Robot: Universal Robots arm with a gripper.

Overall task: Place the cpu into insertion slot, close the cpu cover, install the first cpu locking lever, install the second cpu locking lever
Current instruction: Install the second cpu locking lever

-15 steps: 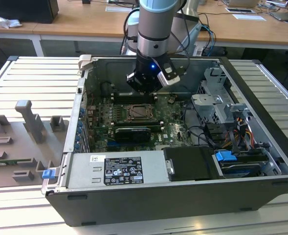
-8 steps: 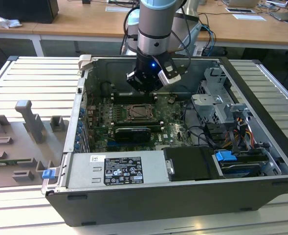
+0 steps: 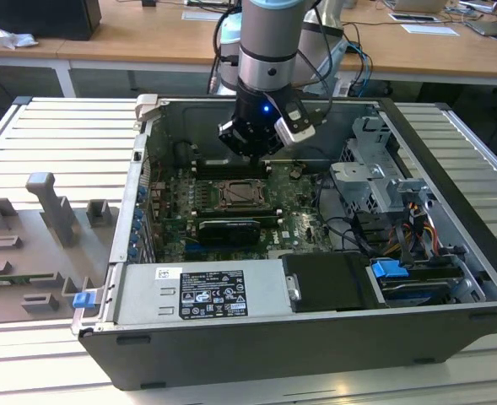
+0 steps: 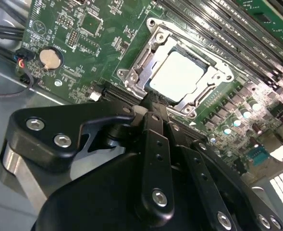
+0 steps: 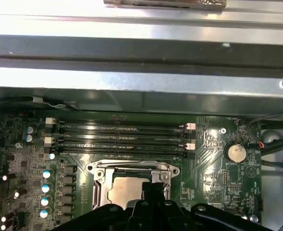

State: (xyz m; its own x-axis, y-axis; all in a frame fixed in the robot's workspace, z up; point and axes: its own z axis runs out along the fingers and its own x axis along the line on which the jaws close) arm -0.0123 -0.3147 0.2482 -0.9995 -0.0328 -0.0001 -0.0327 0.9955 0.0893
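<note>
The cpu (image 4: pixel 178 74) lies flat in the insertion slot (image 3: pixel 241 194) on the green motherboard, its pale silver top showing. The cpu cover (image 4: pixel 207 91) is down over it, framing the chip through its cut-out. In the first wrist view the cpu (image 5: pixel 124 190) and the cover (image 5: pixel 131 169) sit just beyond the fingertips. My gripper (image 4: pixel 153 103) hangs just above the socket's edge with its black fingers shut together and nothing held. In the exterior view the gripper (image 3: pixel 250 156) is inside the open computer case, above the socket's far side.
Long black memory slots (image 5: pixel 122 137) run beside the socket, and a coin battery (image 5: pixel 236 152) sits on the board. The case's metal wall (image 5: pixel 141 82) rises close behind. A power supply (image 3: pixel 197 291) and drive cage (image 3: pixel 375 177) flank the board. A grey fixture plate (image 3: pixel 45 228) lies outside.
</note>
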